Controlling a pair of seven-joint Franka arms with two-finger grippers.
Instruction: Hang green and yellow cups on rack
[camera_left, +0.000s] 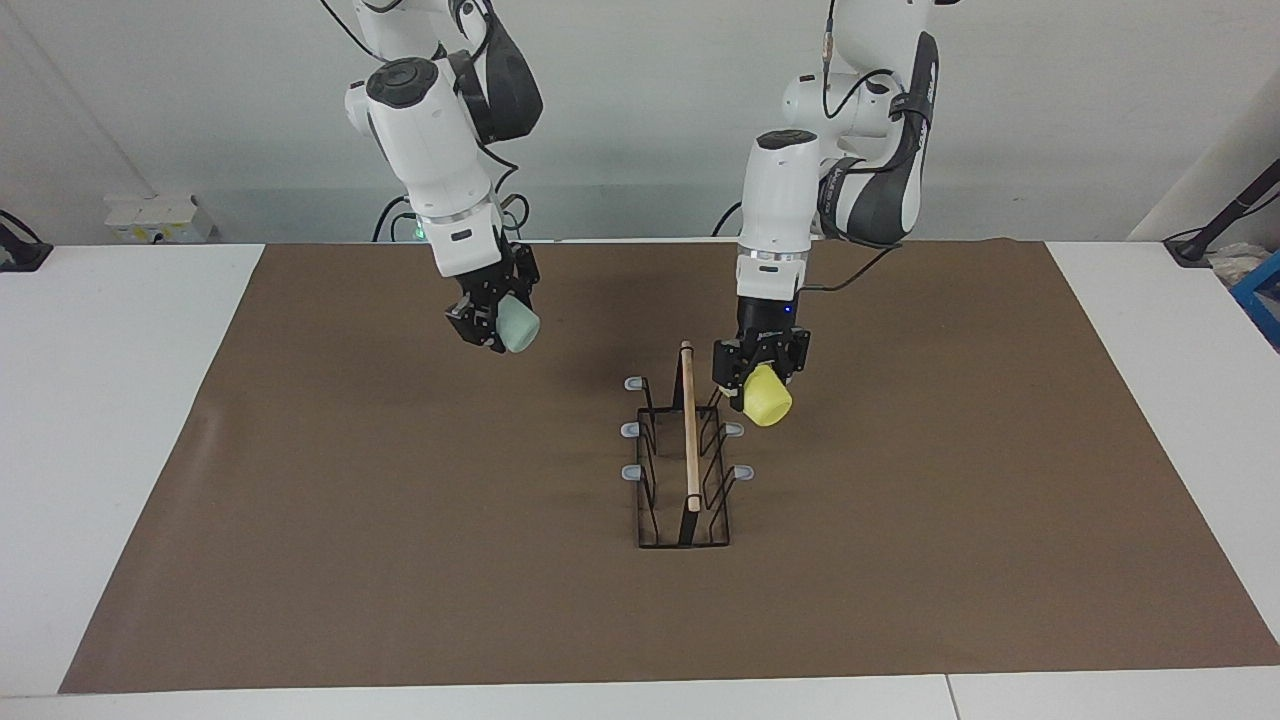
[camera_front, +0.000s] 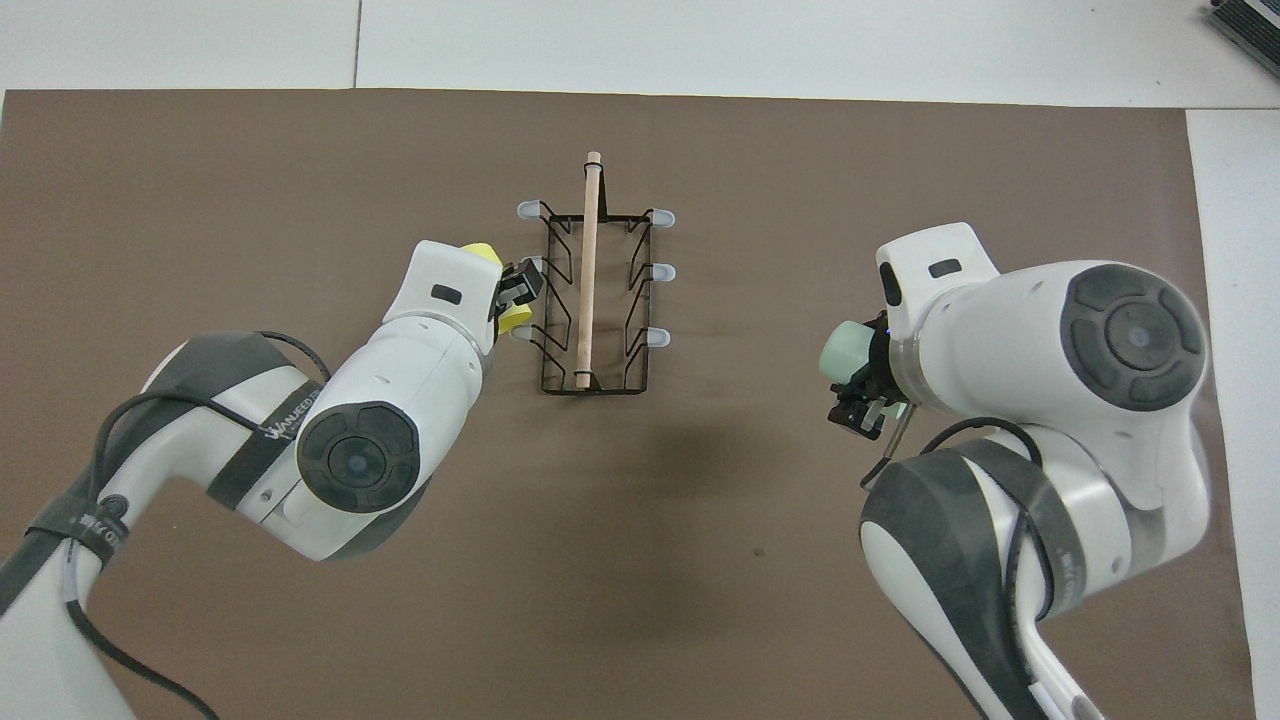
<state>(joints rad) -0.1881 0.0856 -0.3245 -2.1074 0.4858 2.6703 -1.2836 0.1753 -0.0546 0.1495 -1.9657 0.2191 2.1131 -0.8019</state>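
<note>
Your left gripper (camera_left: 757, 378) clamps the smooth tapered yellow cup (camera_left: 767, 396) beside the black wire rack (camera_left: 686, 465) mid-mat; your right gripper (camera_left: 494, 318) grips the mint green cup (camera_left: 518, 327) above the matte brown mat (camera_left: 400, 560), toward its robot-side edge; white table (camera_left: 110, 400), pale wall.

yellow cup (camera_front: 481, 254) mostly hidden overhead, arm tops cropped

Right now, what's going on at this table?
Both arms are carrying cups toward the rack. The left pincer holds the yellow cup in the air right beside the rack's prongs, on the left arm's side. The right pincer holds the green cup above the brown mat. No cup hangs on a prong yet.
</note>
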